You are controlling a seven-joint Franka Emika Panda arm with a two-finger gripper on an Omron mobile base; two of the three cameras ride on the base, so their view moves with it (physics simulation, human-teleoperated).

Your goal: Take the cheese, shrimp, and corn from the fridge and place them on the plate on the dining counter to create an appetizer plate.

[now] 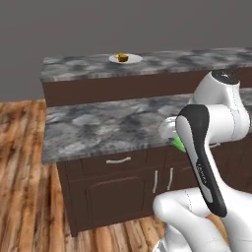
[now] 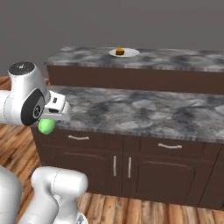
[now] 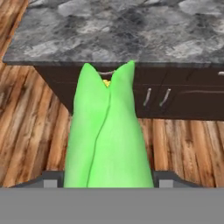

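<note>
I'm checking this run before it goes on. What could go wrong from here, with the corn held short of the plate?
The corn hangs low at the near counter's edge; lifted too little, it may strike that edge. It juts far past the gripper, so it might slip or tip. The plate lies across the near counter on the dining counter, and the cheese already sits on it; a careless drop might knock the cheese or roll off.
</note>
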